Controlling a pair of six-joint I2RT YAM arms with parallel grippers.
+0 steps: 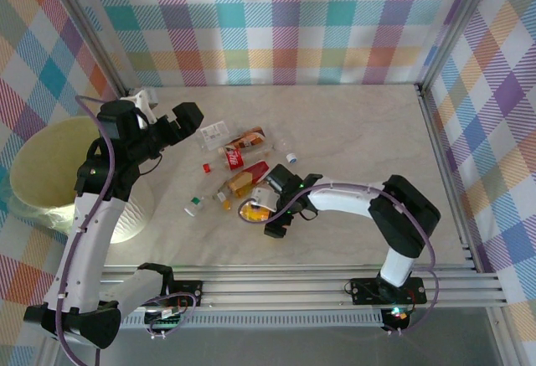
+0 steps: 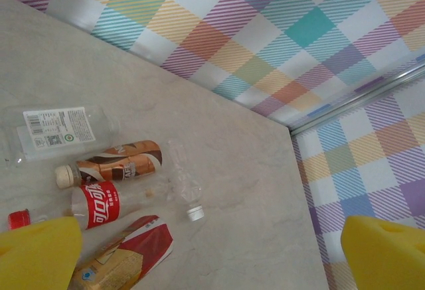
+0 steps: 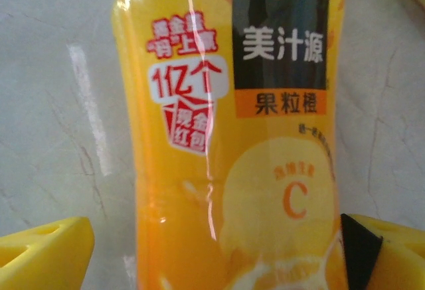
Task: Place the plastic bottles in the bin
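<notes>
A pale marbled table [image 1: 368,131] stands walled on three sides by checked cloth. The bin [image 1: 33,157] stands at its left edge, mouth up, beside the left arm's base. It is well apart from the bottles [image 1: 243,161], which lie on their sides in a loose heap left of the table's middle.

The left gripper [image 1: 186,119] hangs above the far left of the table, between heap and bin. Its yellow fingers [image 2: 36,253] are spread wide with nothing between them, likely waiting its turn.

The right gripper [image 1: 276,222] reaches low to the heap's near edge. Its fingers [image 3: 40,253] straddle an orange juice bottle [image 3: 232,137], one pad about touching and the other apart, so not yet pinching.

The table's right half and far side offer room. The caps [image 1: 207,167] seen around the heap are on bottles.
</notes>
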